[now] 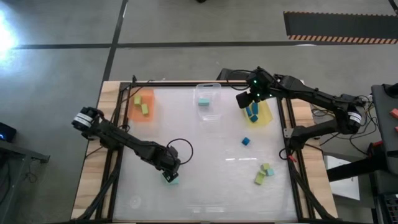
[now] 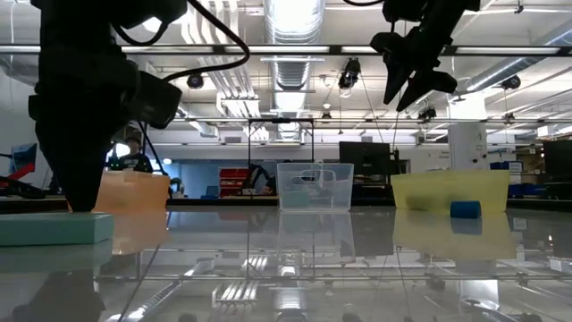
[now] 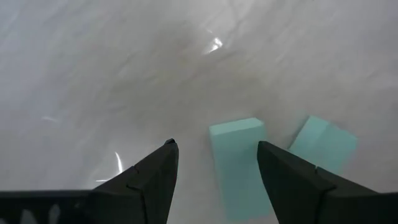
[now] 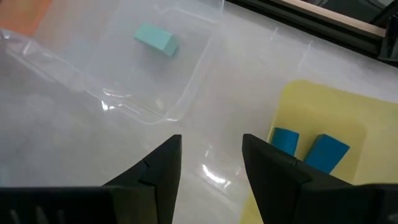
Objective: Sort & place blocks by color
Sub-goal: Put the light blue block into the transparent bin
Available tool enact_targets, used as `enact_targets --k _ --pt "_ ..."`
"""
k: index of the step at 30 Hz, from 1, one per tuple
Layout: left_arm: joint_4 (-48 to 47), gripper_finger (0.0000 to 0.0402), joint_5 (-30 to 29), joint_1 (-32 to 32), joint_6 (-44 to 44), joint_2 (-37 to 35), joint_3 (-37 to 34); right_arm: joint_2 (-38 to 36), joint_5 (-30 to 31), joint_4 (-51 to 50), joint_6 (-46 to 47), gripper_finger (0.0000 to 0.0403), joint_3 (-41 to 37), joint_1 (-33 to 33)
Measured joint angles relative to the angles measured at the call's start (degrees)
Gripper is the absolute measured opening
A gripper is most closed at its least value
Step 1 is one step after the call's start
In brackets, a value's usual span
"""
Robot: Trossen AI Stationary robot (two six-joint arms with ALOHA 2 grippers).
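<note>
Blocks (image 1: 263,172): two green in orange tray (image 1: 142,113)

Our left gripper (image 1: 171,177), fingers parted, reaches down near the table's front edge; our right gripper (image 1: 244,99), fingers parted, hangs raised toward the back-right corner.

No readable text, labels, brands, numbers or signs anywhere
</note>
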Motion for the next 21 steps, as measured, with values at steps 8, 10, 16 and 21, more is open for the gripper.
enact_targets --k 8,10,16,21 --pt "5.6 0.0203 0.2 -1.4 -1.8 2.4 -0.4 0.0 0.0 -0.3 -0.1 0.016 0.0 0.0" --pt "6.0 0.0203 0.2 -1.4 -1.9 3.0 -0.3 0.0 -0.1 -0.3 -0.1 0.016 0.0 0.0" --pt "5.7 0.0194 -0.1 -1.4 -1.5 3.8 -0.1 0.0 -0.1 -0.3 -0.1 0.016 0.0 0.0" --pt "5.1 0.0137 -0.3 -1.4 -1.5 3.9 -0.2 -0.1 -0.2 -0.3 -0.2 0.016 0.0 0.0"
